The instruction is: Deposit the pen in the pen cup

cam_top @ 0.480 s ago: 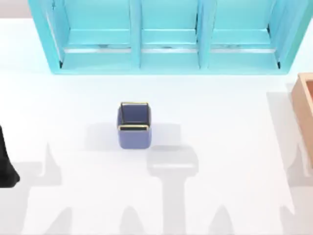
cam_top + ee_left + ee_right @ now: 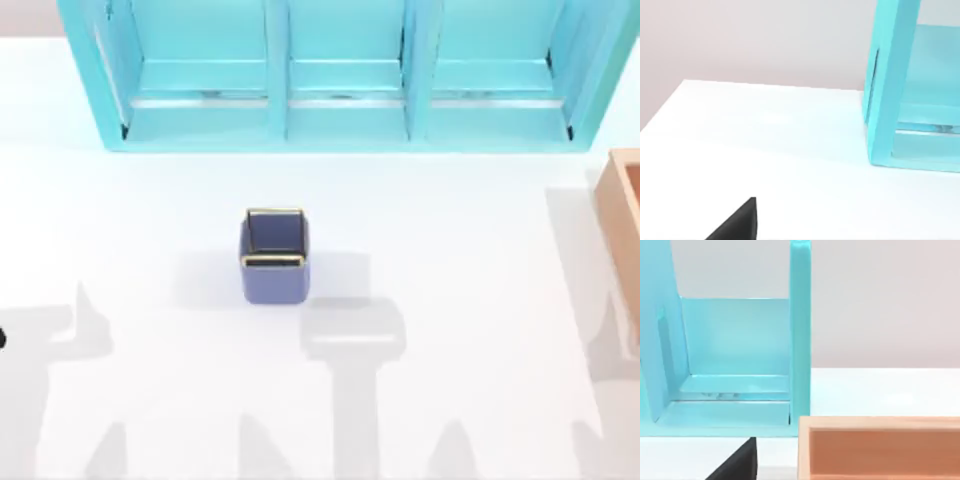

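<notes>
Matt blue pen cup point(image 2: 274, 270), gold-rimmed

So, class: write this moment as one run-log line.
cup: upright, mid-table | pen: unseen | shelf: behind cup | box: right edge | left arm: left edge

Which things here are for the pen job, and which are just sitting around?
For the job:
- pen cup, standing mid-table

Just sitting around:
- turquoise shelf unit, along the back of the table
- tan wooden box, at the table's right edge
</notes>
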Robot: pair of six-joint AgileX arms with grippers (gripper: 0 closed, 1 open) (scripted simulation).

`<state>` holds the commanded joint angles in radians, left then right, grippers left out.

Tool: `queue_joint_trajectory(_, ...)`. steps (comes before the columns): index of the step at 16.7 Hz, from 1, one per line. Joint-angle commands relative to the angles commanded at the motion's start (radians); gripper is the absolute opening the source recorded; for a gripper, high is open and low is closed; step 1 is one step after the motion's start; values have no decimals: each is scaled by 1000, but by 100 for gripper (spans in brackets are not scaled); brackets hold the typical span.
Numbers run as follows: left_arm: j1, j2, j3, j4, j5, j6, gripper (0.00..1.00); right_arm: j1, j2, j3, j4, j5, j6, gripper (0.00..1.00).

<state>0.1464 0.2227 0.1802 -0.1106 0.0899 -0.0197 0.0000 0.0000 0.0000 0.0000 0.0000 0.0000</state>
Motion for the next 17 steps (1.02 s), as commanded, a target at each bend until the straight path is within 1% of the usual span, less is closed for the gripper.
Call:
queue_joint_trajectory(3, 132, 254, 162, -113, 90, -19, 100, 0, 0, 0, 0, 0, 0, 100)
queue_joint_trajectory(12, 571, 1225, 680, -496, 376, -87, 100, 0, 0, 0, 0, 0, 0, 100)
queue_joint_trajectory(15, 689, 1457, 824, -589, 451, -105, 100, 0, 0, 0, 0, 0, 0, 100)
queue_joint_trajectory(17, 750, 1560, 901, -632, 491, -113, 100, 0, 0, 0, 0, 0, 0, 100)
